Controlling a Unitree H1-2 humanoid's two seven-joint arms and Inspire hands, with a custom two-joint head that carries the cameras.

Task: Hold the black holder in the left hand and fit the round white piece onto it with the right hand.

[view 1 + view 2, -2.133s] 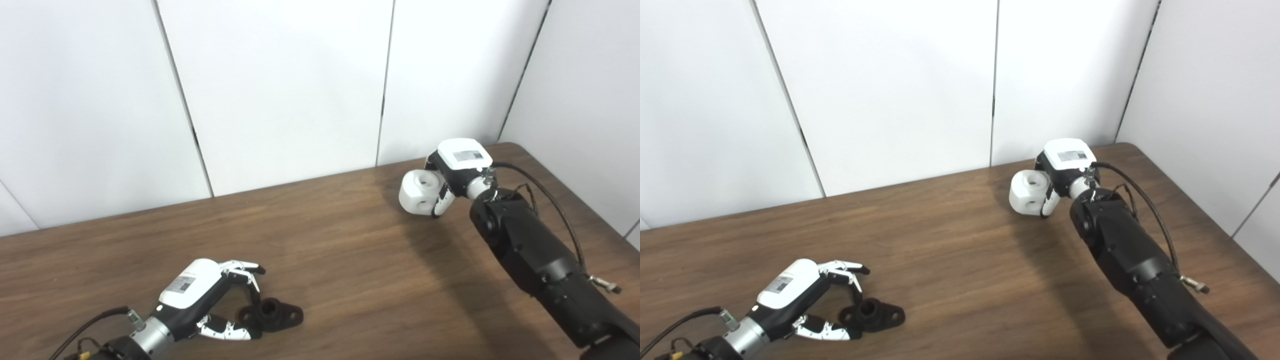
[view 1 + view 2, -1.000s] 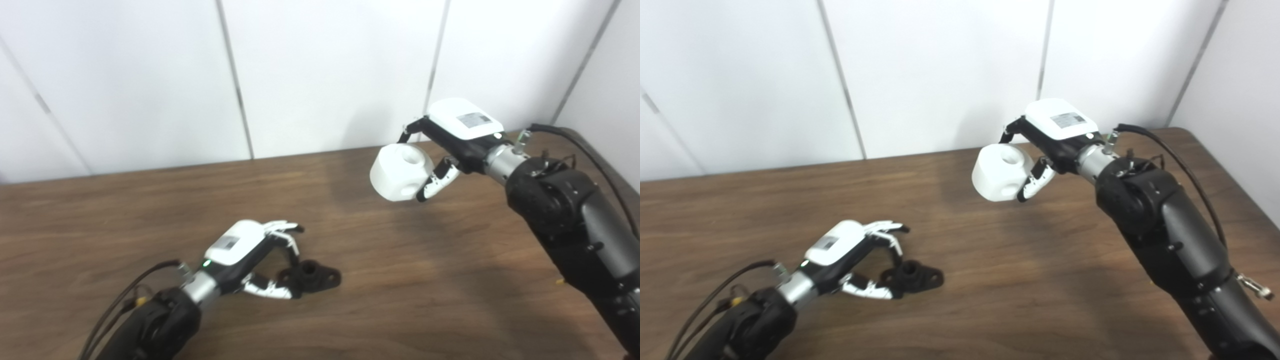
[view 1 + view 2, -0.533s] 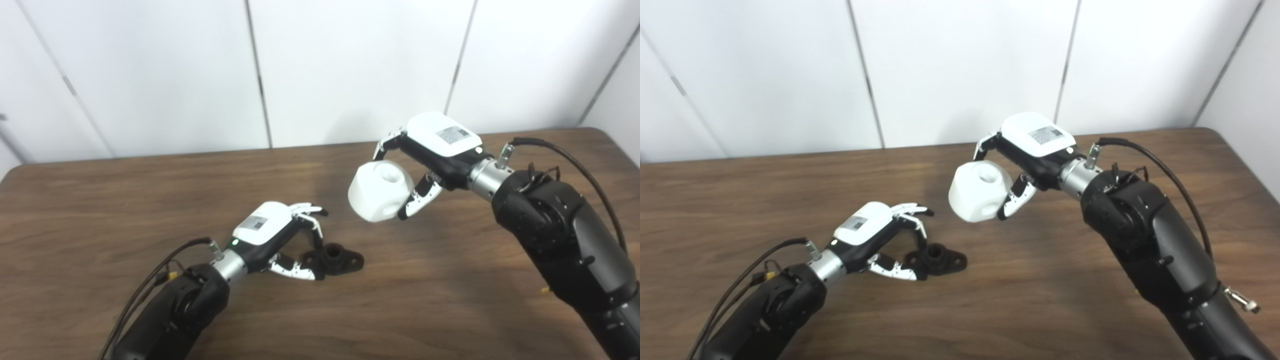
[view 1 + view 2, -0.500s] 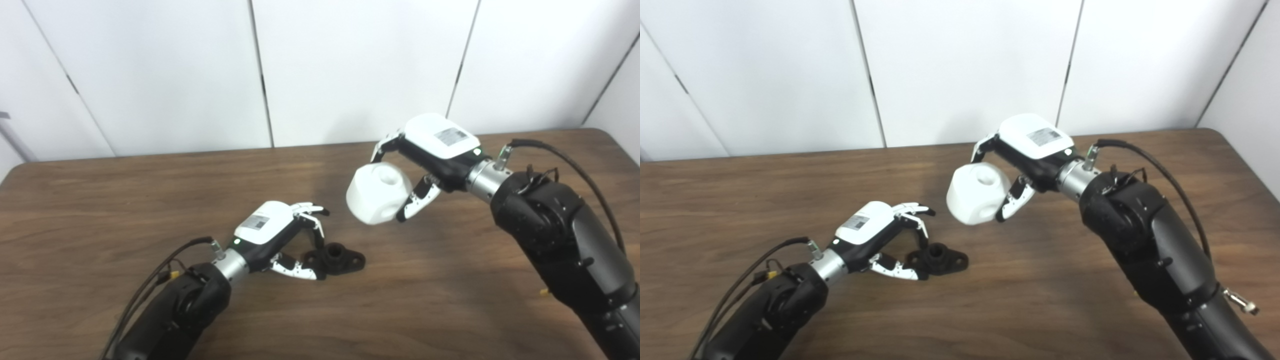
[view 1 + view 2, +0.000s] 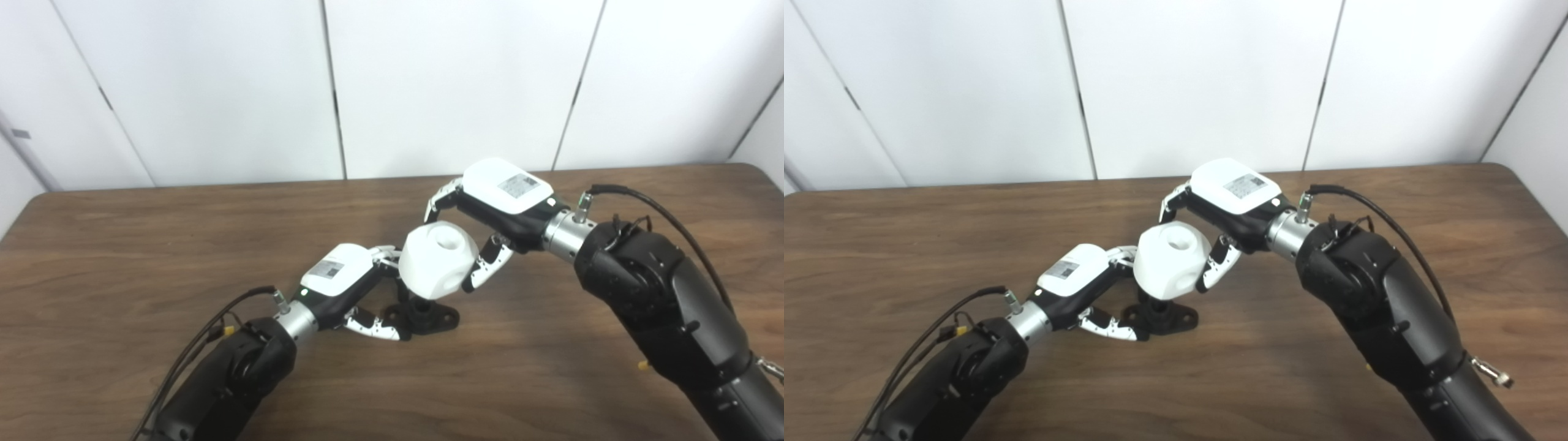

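Black holder (image 5: 425, 318): a small flanged mount with a raised central collar and a hole in each ear, lying flat on the brown wood-grain table (image 5: 122, 245) a little left of the table's middle, its left ear partly covered by a fingertip. Left hand (image 5: 343, 282): white-backed, black-palmed, reaching in low from the lower left on a black forearm; its fingers (image 5: 386, 252) curve over the top of the holder's left side and its thumb (image 5: 376, 326) lies along the tabletop to the holder's near left edge, so the hand is closed loosely about the holder's left end, the holder itself resting on the table; whether the upper fingertips actually press on it cannot be told, as the white piece hides them. Round white piece (image 5: 438, 260): a chunky rounded block with a circular recess in its upper face and a second hole low on its side, held off the table directly above the holder's collar, its underside close to or touching the collar top; contact cannot be confirmed. Right hand (image 5: 490, 208): white-backed, coming in from the right on a thick black arm with a cable looped at the wrist, clasped on the white piece with fingers over its far top and thumb against its right flank. Backdrop: white wall panels (image 5: 429, 79) with dark vertical seams.
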